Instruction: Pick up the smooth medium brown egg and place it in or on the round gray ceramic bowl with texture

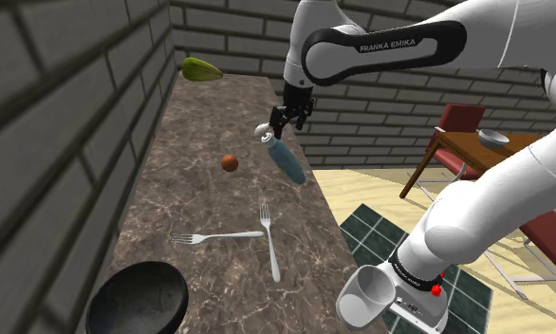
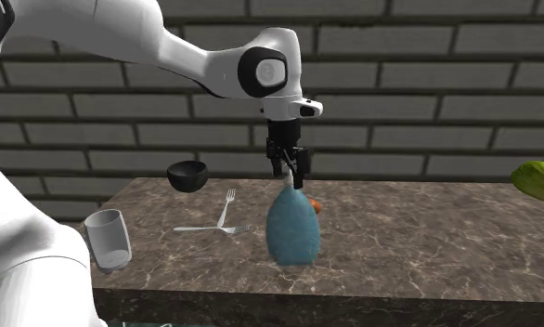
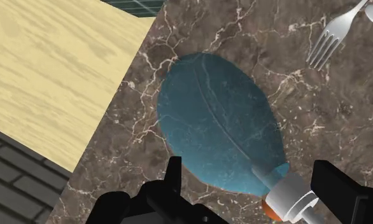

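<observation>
Two fingers spread above a blue bottle, egg loose on the counter

From the shoulder view's lower right the white arm (image 1: 475, 218) rises, bends and reaches out over the marbled counter (image 1: 191, 199), its wrist pointing down. The egg (image 1: 230, 162) is small, smooth and orange-brown. It sits on the counter past the dark grey bowl (image 1: 105, 306) and two forks (image 1: 269, 242), near a blue bottle (image 1: 290, 163) with its neck raised. Beyond the egg, the gripper (image 1: 284, 123) hangs over the bottle's capped neck. Its fingers are well apart and clasp nothing, and the neck lies between them, closer to one.
</observation>
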`<state>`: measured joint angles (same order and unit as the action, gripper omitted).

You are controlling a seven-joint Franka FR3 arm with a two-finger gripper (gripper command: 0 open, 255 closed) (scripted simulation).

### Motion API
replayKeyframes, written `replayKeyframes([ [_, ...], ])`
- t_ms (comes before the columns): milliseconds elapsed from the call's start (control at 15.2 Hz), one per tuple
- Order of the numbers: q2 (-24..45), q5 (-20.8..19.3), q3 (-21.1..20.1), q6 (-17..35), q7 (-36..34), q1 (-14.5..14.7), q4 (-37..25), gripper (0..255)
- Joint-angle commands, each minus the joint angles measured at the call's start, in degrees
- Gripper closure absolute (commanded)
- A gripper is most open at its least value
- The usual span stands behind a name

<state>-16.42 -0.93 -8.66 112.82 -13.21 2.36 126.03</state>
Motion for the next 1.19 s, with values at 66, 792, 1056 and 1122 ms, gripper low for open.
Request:
replayKeyframes([
  [66, 5.9, -1.0, -1.6, 3.0, -2.7, 0.3, -2.4, 0],
  [792, 30.1, -8.1, -4.1, 8.4, -12.1, 3.1, -19.2, 0],
  [1056, 38.0, -10.2, -3.8, 8.3, -14.4, 4.8, -26.4, 0],
  [1122, 38.3, -10.3, -3.7, 8.9, -14.4, 4.8, -26.1, 0],
])
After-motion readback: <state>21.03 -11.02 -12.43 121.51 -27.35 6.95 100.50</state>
